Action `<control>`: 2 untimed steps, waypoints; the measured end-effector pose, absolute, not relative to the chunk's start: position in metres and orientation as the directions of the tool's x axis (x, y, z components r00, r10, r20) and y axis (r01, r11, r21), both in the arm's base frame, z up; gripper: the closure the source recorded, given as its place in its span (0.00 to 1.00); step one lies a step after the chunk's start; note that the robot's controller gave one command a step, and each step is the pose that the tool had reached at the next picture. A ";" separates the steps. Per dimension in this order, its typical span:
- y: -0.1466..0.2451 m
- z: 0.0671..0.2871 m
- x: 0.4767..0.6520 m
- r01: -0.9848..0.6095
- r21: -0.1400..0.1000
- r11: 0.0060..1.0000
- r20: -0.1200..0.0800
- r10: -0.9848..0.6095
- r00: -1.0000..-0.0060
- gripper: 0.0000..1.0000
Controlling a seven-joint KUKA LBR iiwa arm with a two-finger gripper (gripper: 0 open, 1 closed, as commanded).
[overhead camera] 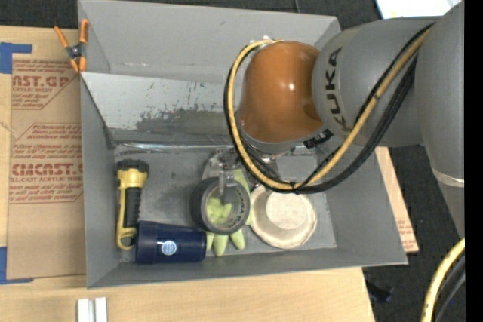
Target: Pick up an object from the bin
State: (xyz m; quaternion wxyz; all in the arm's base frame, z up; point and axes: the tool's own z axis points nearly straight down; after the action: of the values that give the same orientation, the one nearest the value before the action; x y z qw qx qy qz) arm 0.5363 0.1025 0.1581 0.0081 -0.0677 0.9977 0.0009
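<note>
My hand hung low in the grey bin, near the middle of its floor and toward the front wall. It was just under the orange cover on my wrist, with the black and yellow cables looping round it. From above, most of the hand was hidden by the wrist, and only a bit of bright metal stuck out. I could not tell whether the hand was spread or pressed together, nor whether it pinched anything.

Its tip stood right over the far rim of a grey ring, a round, cup-like thing lying on the bin floor. Whether it touched that rim I could not say. Inside the ring showed a pale green thing, and more pale green lobes poked out below the ring toward the front wall. I could not tell whether they were all one piece.

Just beside the ring, on the arm's side, lay a white round dish, touching it or nearly so. On the other side a dark blue cylinder lay on its side along the front wall, its end close to the green lobes. A yellow and black torch lay near the left wall, its lower end by the cylinder.
</note>
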 end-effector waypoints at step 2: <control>0.103 0.181 0.537 -0.136 0.001 0.991 -0.019 -0.136 -0.991 1.00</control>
State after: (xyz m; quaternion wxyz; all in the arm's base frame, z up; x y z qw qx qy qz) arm 0.5366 0.1029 0.1809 0.0096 -0.0680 0.9976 0.0009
